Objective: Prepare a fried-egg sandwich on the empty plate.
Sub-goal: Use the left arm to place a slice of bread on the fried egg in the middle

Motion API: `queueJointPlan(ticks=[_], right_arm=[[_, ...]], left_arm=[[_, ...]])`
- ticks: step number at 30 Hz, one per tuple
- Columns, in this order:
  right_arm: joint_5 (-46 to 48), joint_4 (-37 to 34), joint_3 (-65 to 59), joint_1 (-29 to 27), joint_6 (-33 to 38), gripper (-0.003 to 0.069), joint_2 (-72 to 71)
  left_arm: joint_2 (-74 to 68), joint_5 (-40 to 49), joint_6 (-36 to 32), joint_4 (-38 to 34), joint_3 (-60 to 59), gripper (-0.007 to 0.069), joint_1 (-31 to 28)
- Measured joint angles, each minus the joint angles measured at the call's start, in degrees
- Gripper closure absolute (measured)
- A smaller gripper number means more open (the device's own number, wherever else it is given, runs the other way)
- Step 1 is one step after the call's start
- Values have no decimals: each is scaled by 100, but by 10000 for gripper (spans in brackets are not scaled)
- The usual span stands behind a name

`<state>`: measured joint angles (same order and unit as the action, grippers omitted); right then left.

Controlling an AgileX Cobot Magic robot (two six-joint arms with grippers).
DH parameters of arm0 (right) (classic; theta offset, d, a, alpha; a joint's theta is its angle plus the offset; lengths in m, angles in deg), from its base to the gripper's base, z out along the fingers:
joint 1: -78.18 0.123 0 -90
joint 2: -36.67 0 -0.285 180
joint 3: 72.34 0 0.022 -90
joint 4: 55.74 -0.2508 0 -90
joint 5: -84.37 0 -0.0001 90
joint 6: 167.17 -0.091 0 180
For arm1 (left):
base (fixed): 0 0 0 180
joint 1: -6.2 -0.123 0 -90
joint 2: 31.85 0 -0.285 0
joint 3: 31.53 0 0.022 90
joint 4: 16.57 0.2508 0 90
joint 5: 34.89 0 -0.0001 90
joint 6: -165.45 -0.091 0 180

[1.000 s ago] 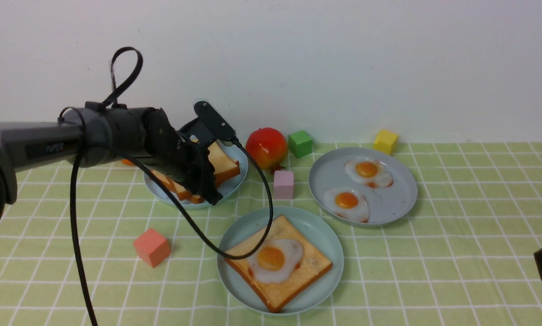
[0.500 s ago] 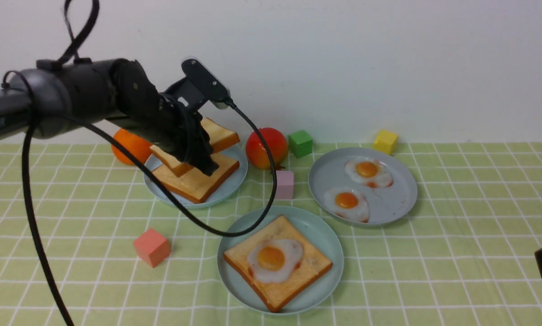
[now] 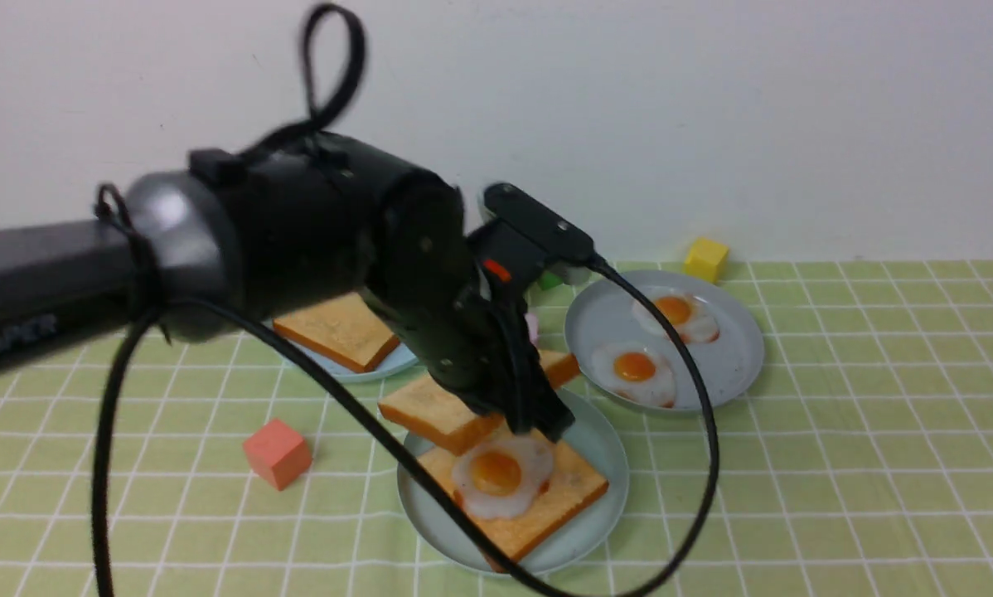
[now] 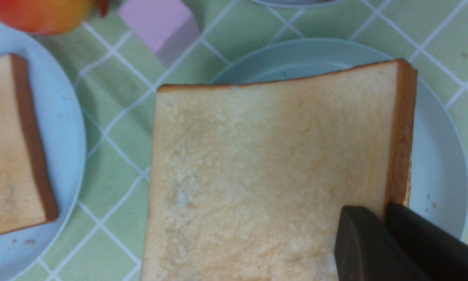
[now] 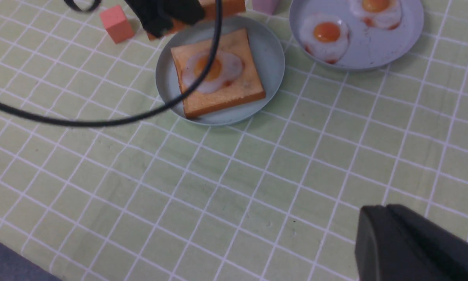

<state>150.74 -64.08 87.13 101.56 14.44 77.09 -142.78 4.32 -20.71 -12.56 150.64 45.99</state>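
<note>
The mint-teal plate (image 3: 600, 439) at front centre holds one toast slice (image 3: 575, 485) with a fried egg (image 3: 496, 473) on top. My left gripper (image 3: 538, 423) is shut on the crust edge of a second toast slice (image 3: 434, 410) and holds it level just above the plate's back, partly over the egg. In the left wrist view the held toast (image 4: 265, 175) covers the egg, the fingers (image 4: 359, 242) pinch its edge, and the plate (image 4: 433, 156) shows beneath. My right gripper (image 5: 386, 218) is shut and empty above the cloth at the front right.
A sky-blue plate (image 3: 401, 361) behind left holds one toast slice (image 3: 339, 332). A greyish-lavender plate (image 3: 712, 385) at right holds two fried eggs (image 3: 633, 369). A salmon cube (image 3: 277, 452), a yellow cube (image 3: 706, 257) and a pink cube (image 4: 159, 23) lie around. The arm's cable (image 3: 695, 464) loops over the mint plate.
My left gripper has lifted the toast slice off the sky-blue plate and carried it right and toward the front, to above the mint-teal plate. One slice stays on the sky-blue plate.
</note>
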Motion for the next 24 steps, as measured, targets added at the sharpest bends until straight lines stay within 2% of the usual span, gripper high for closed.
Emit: queueJointPlan(ticks=[4,7,24], right_arm=[[39,0,0,0,0,625,-315],[80,0,5,0,0,625,-418],[99,0,5,0,0,624,-424]], left_arm=[[-238,-27,524,765,0,587,384],[-370,-34,616,901,0,587,476],[-499,19,616,437,-6,587,497]])
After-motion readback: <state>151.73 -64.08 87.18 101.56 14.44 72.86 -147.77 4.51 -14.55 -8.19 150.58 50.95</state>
